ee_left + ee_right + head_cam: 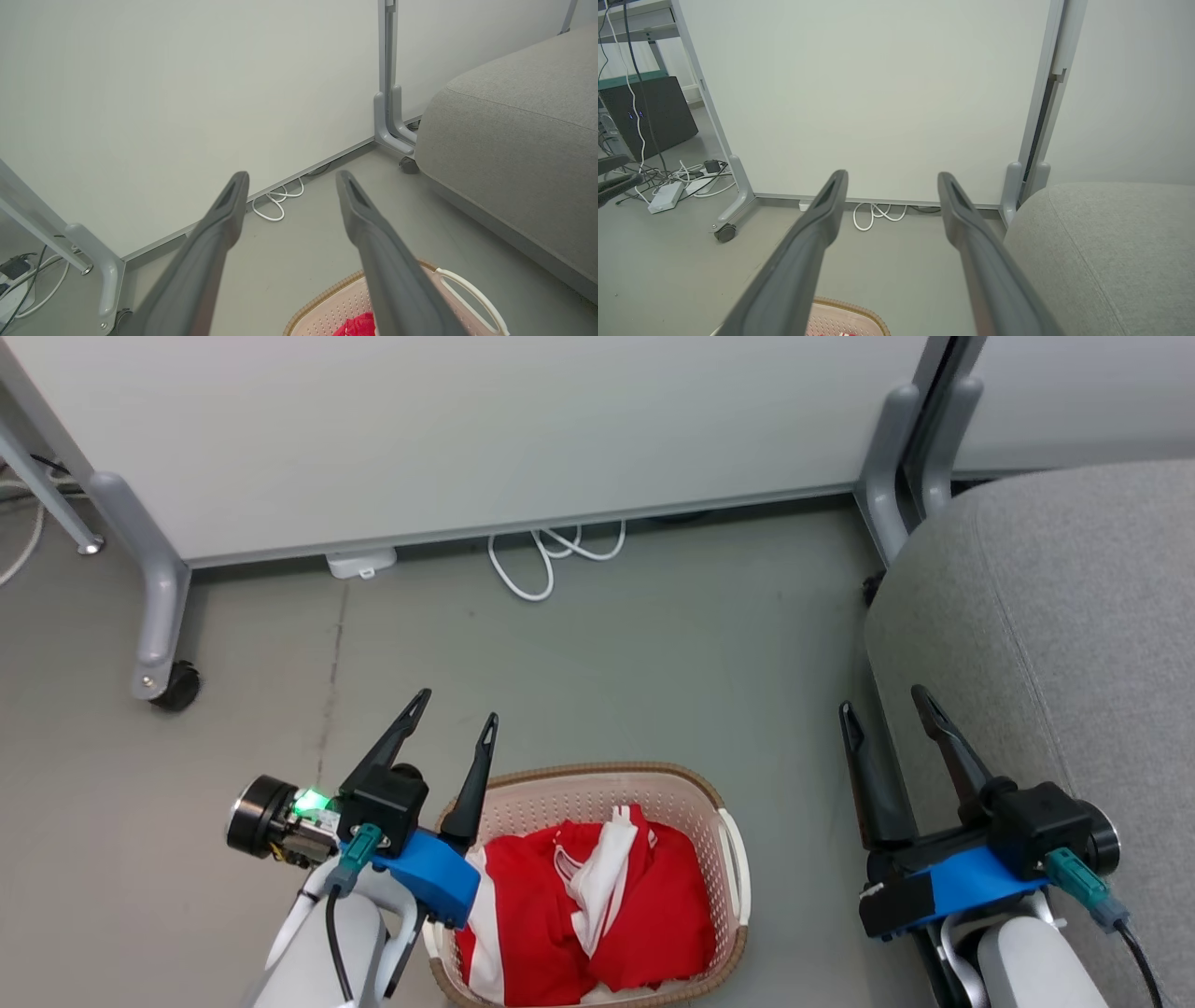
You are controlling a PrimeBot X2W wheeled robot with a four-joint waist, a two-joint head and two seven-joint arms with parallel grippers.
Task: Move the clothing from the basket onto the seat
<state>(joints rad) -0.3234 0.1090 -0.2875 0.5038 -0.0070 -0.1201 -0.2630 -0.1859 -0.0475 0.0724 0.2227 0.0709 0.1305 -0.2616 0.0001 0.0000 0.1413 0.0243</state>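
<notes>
Red clothing [597, 905] with white panels lies bunched inside the cream basket [597, 784], which stands on the floor at the bottom centre of the head view. The grey seat [1064, 644] rises at the right. My left gripper [457, 705] hangs open over the basket's left rim, nothing between its fingers. My right gripper [882, 700] is open too, between the basket and the seat's edge. In the left wrist view the basket rim [322, 303], a bit of red clothing [357, 324] and the seat [514, 135] show beyond the spread fingers [224, 219].
A white partition panel [467, 429] on grey wheeled legs [159, 607] closes the back. A white cable [546, 555] loops on the floor under it. Another grey leg [887, 476] stands by the seat. Cables and a black box [649, 116] lie far left in the right wrist view.
</notes>
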